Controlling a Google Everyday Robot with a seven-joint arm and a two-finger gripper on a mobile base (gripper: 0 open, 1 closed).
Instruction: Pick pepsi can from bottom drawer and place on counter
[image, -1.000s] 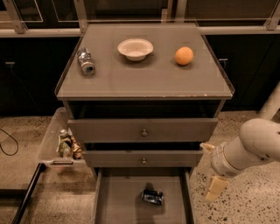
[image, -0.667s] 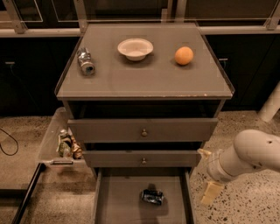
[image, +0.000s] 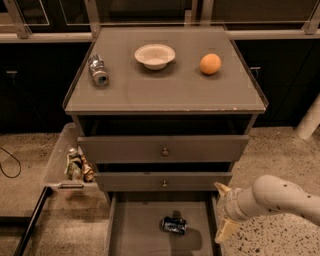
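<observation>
Pincer (image: 219, 212) sits low right, at the right wall of the bottom drawer (image: 132, 227), on a pale arm (image: 280, 197) coming in from the right edge. Its two pale fingers (image: 226, 232) are spread apart with nothing between them. It is right of the pepsi can (image: 173, 225) and not touching it.

Pepsi can lies on its side on the bottom drawer floor, about mid-width, a bit toward the right. It is dark blue with pale markings and has the arm's shadow on its near right. The bottom drawer is pulled out toward the near side, and the can is the only thing seen in it.

Above it, the middle drawer (image: 130, 181) and the top drawer (image: 125, 148) each have one small knob, and both stand slightly out.

Surface (image: 165, 92), the cabinet top, is grey-brown with a pale edge. It carries a silver can (image: 98, 70) on its side at far left, a white bowl (image: 155, 55) upright at far centre and an orange (image: 210, 64) at far right. All three are well apart from each other.

Left of the cabinet a clear bin (image: 54, 167) holds a few small packaged items; what they are, cannot tell. A dark cable (image: 11, 167) loops on the speckled floor (image: 272, 150) at far left. A white post (image: 311, 120) stands at the right edge.
</observation>
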